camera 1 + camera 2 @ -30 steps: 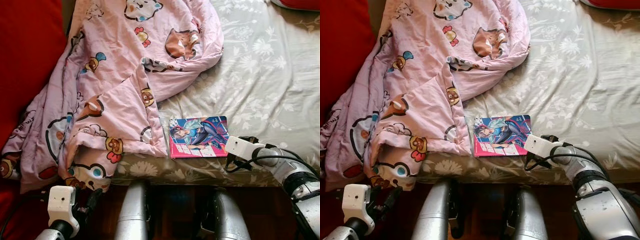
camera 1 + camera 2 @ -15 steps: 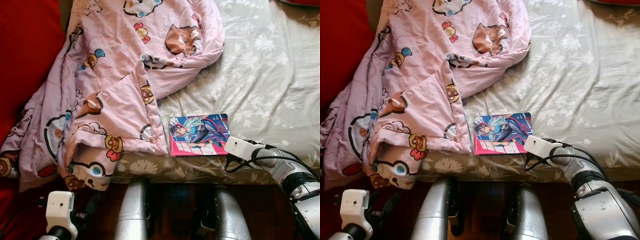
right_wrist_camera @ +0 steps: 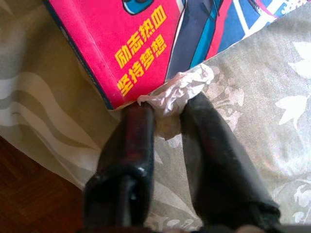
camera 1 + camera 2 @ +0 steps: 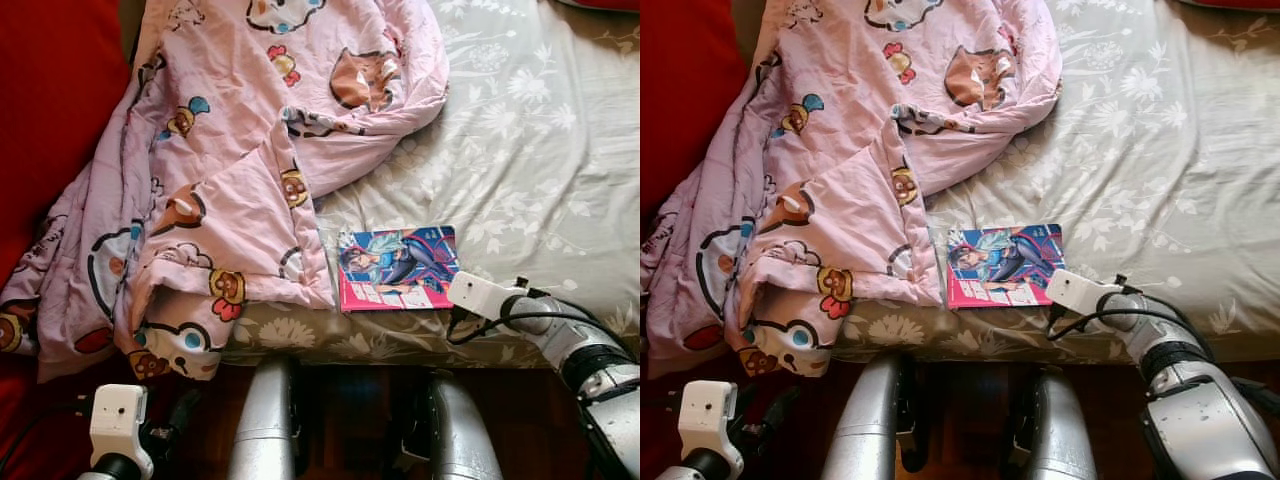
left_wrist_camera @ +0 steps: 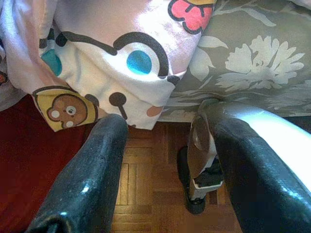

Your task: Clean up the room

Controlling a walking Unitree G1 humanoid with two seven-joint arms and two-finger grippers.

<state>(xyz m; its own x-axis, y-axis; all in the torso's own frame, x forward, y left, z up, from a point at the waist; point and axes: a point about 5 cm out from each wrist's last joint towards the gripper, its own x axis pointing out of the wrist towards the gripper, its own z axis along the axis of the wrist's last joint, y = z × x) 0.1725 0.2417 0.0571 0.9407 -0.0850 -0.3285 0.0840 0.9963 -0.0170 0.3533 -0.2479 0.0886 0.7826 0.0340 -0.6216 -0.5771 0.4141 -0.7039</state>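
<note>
A book [image 4: 398, 268] with a pink and blue illustrated cover lies near the front edge of the bed, beside the pink cartoon-print blanket [image 4: 220, 150]. My right gripper [image 3: 167, 109] rests on the sheet at the book's near right corner [image 3: 146, 43]. Its fingers are close together, with a crumpled bit of clear plastic wrap [image 3: 177, 90] from the book between the tips. In the left eye view the white wrist block [image 4: 480, 295] covers those fingers. My left gripper [image 5: 160, 121] hangs open low beside the bed, under the blanket's hanging edge [image 5: 121, 58].
The bed has a grey-green floral sheet [image 4: 520, 150], bare on the right half. A red cushion [image 4: 50, 120] sits at the left. Dark wooden floor [image 5: 146, 194] runs below the bed edge, where my silver legs [image 4: 265, 420] stand.
My left arm has barely moved beside the bed. The right gripper stays at the book's corner, and the book has barely moved.
</note>
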